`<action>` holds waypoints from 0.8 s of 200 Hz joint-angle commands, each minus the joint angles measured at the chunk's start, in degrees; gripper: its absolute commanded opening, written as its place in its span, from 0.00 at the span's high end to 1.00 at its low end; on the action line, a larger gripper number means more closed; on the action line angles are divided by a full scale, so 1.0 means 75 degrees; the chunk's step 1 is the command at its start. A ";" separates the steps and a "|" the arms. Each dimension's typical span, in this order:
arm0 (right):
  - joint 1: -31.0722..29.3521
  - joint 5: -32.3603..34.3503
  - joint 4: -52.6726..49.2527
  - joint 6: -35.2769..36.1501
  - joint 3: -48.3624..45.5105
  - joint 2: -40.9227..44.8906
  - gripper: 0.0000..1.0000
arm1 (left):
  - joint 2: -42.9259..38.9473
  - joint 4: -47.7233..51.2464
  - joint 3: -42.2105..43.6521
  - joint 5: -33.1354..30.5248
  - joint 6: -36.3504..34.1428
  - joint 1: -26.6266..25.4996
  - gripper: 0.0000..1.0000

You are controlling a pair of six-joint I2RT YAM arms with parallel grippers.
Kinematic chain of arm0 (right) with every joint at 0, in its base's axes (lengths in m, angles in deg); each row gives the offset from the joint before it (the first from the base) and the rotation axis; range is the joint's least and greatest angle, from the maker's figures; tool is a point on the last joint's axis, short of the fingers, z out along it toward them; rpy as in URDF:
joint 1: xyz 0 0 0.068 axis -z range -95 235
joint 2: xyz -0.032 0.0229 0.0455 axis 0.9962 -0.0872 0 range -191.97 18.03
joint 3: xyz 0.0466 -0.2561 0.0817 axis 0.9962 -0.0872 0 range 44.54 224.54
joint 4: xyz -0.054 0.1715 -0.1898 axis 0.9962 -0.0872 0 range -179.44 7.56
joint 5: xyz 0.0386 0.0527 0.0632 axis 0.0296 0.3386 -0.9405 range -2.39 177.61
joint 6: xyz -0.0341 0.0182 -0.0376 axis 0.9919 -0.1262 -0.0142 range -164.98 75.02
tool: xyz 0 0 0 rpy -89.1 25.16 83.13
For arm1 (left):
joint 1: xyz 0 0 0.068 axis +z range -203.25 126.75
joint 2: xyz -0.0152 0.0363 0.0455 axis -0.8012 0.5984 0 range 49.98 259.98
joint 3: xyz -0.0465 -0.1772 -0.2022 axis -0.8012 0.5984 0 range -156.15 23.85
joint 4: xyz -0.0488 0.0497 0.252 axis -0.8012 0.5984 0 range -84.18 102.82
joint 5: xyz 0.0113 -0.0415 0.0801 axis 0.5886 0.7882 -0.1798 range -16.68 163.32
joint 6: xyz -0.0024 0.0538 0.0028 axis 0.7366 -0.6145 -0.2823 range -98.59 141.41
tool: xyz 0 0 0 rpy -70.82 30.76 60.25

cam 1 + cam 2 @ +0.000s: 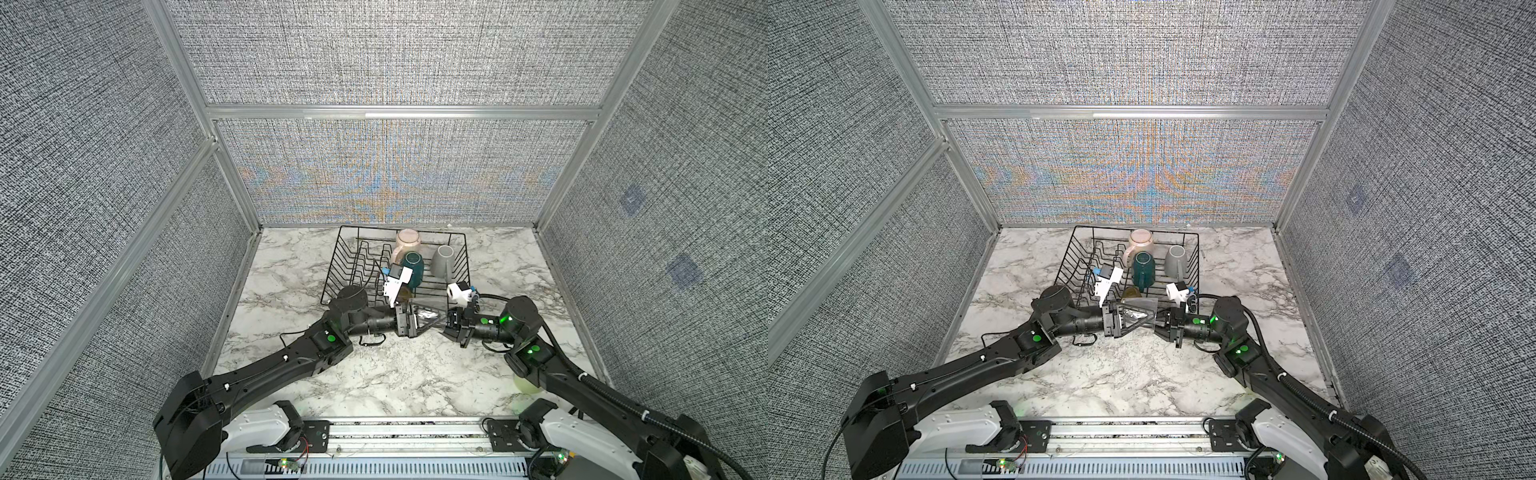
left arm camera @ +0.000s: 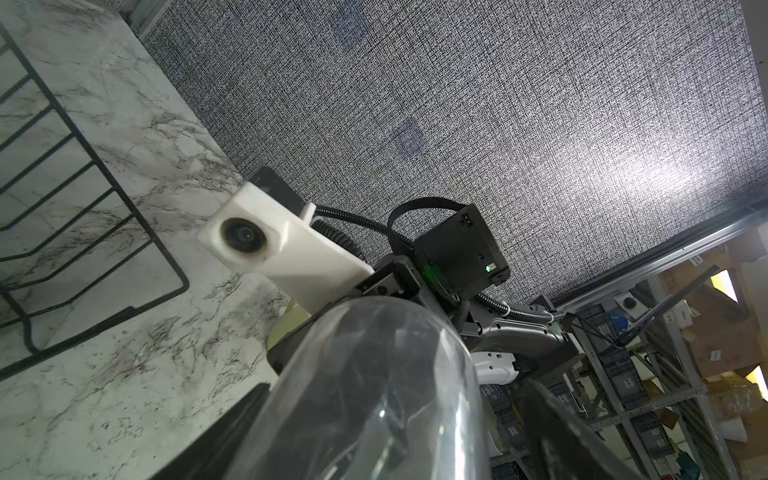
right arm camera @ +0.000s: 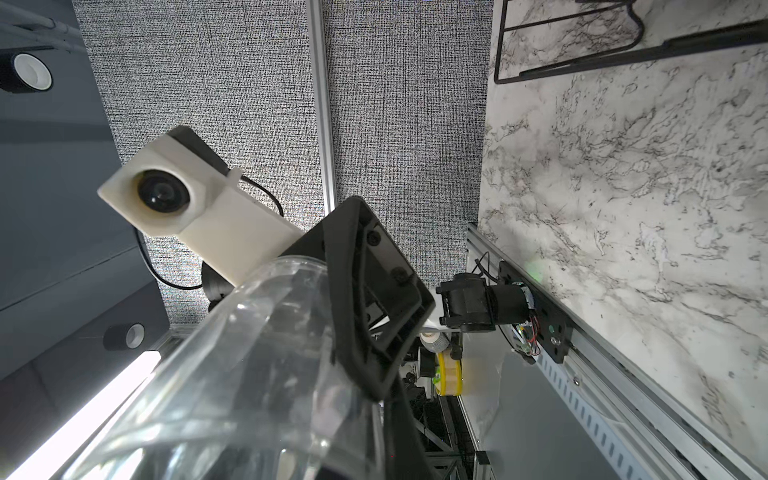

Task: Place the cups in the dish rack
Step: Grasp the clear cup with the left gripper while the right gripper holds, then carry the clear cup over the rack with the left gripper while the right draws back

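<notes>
Marble tabletop (image 1: 374, 374), grey fabric walls. Just in front of the dish rack (image 1: 337, 257), clear tumbler (image 1: 424, 305) held sideways in mid-air. Right gripper (image 1: 448, 326) pinched tight on one end, carrying it. Left gripper (image 1: 434, 322) spread wide around the body, unclamped. Probably a handover for a better angle into the rack.

You see a glossy, smooth clear glass tumbler (image 2: 374, 395). Your black wire dish rack (image 1: 338, 266) looks like matt metal. The white marble-pattern tabletop (image 1: 291, 257) is smooth.
</notes>
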 commanded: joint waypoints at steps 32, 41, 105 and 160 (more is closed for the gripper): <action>0.0044 0.0240 0.0987 -0.0416 -0.0217 -0.0214 1.00 | 0.0050 -0.0063 -0.0126 0.0261 -0.0184 0.0009 0.16; 0.0049 0.0321 0.1143 -0.0524 -0.0294 -0.0231 1.00 | 0.0034 -0.0072 -0.0126 0.0249 -0.0169 0.0024 0.19; 0.0123 0.0469 0.1289 -0.0599 -0.0491 -0.0317 0.98 | 0.0109 0.0178 -0.0260 0.0145 -0.0311 0.0121 0.30; 0.0336 0.0452 0.1875 -0.1018 -0.0817 -0.0462 0.68 | 0.0298 0.0869 -0.0716 -0.0155 -0.0550 0.0149 0.31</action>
